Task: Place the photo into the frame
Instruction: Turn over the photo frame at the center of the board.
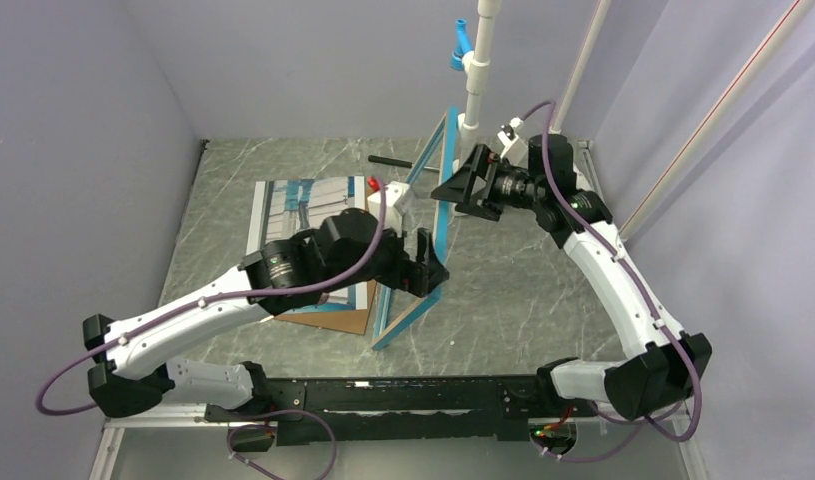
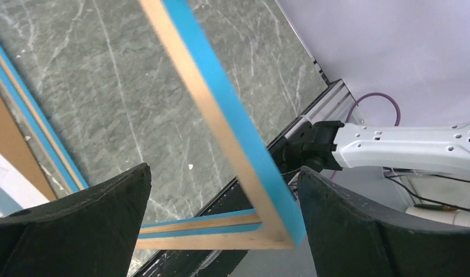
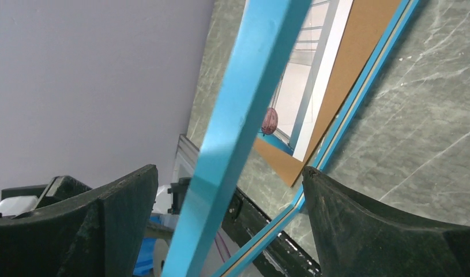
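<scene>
**A:** Starting at the left: what's lying on the desk [image 1: 523, 300]?

**B:** The photo [image 1: 301, 200], face up on a brown board [image 1: 335, 318], with the left arm [image 1: 213, 310] reaching across its near side.

**A:** And the left gripper [image 1: 423, 272]?

**B:** Just right of the photo, at the near part of the frame [image 1: 411, 318]. Its wrist camera shows the jaws wide apart. A blue-and-wood rail runs between the two black fingers [image 2: 88, 225], not clamped.

**A:** So the frame isn't flat?

**B:** No, it's tipped up steeply. The lower edge is down on the desk beside the board, and the long right side is raised (what props it up, I cannot tell).

**A:** On to the right side.

**B:** The right gripper [image 1: 461, 188] sits at the frame's far part. Its jaws are apart too, the blue rail passing between them unsqueezed. Through the frame's opening, that wrist camera catches the photo and the board beyond.
</scene>
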You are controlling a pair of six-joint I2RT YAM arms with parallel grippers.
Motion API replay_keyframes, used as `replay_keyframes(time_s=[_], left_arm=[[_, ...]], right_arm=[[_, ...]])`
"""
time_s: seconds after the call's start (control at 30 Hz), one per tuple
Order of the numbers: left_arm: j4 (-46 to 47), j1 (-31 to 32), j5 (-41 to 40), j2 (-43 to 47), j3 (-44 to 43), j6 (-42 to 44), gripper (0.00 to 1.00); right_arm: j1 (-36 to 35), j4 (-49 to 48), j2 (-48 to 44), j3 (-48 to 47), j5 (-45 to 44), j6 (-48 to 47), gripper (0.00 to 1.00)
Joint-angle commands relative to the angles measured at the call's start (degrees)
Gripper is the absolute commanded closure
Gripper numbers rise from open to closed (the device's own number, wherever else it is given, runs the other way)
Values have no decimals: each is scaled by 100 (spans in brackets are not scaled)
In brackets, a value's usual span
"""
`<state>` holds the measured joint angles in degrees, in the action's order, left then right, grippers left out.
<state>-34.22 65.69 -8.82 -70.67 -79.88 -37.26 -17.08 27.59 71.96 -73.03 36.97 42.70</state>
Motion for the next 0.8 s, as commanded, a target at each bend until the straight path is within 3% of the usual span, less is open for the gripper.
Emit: replay_keyframes(time_s=[0.0,0.1,0.2,0.5,0.77], left_arm=[[321,-357,252,516,324,-127,1],[130,-593,158,695,481,-242,1],[-137,-777,33,798,593,-322,1],[-1177,-969,-620,878,715,-553,1],[-1515,-1022,-920,1052,927,-684,0]], right_arm=[[-335,587,308,-838,-785,-422,5],[-605,1107,695,-1317,-1381,-715,15],[-829,1473,995,-1744,-1927,-919,19],[-1249,2348,1714,-2641,-2779,-1326,42],[-1257,2363,1644,-2718,-2641,-1397,90]])
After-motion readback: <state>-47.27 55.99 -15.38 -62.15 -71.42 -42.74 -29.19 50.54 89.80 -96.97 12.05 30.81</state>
